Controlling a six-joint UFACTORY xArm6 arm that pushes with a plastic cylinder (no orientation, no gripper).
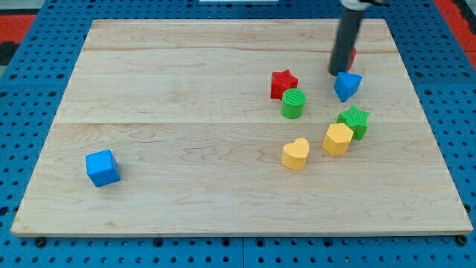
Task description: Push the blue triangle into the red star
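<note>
Rod tip (338,73) sits near the view's top right of the wooden board (186,82), just above the blue triangle (347,85) and apparently touching or just beside its upper edge. No fingers exist on this arm (only a straight dark rod), so nothing is grasped. A small red block (352,55) peeks out from behind the rod on its right side; its shape cannot be made out.

The blue triangle lies to the right of the red star (282,83), near it but apart, with bare wood between them. A green cylinder (293,103) stands just below the red star, touching or almost touching it. Lower right of the triangle is a green star (355,120), and pressed against its lower left is a yellow hexagon (338,139). A yellow heart (296,153) lies just left of the hexagon, close but apart. Well apart from all these, a blue cube (102,167) rests near the board's lower left corner. The board lies on a blue pegboard (30,112).
</note>
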